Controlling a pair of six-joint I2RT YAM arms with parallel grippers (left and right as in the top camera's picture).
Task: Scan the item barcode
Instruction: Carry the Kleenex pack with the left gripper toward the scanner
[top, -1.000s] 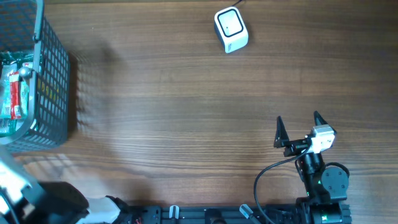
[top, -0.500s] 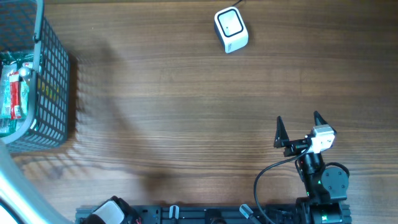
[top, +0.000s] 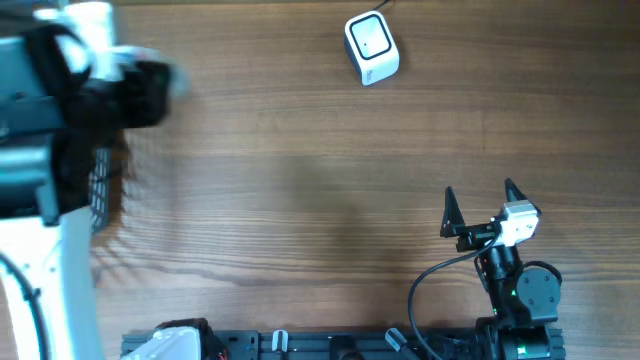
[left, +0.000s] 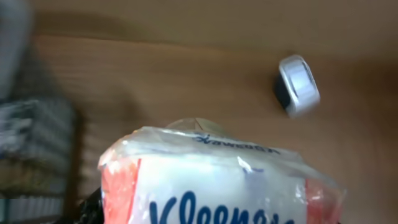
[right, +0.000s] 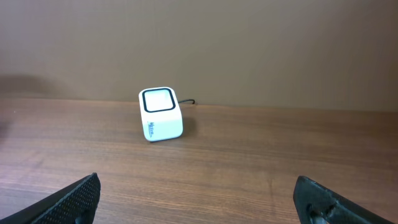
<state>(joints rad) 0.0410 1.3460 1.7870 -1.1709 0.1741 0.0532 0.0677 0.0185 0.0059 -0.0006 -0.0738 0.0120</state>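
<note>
The left pincer (top: 150, 78) holds the tissue pack (left: 217, 180), which must next face the scanner (top: 370, 47); the right pincer (top: 478, 205) is wide open.

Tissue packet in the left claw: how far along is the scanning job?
Done: the white plastic Kleenex tissue packet looks lifted clear of the grey wire basket. In hand: the left claw seems to grip it. Left: bringing its barcode to the small white cube scanner across the wooden table. The right claw sits open, idle.
</note>
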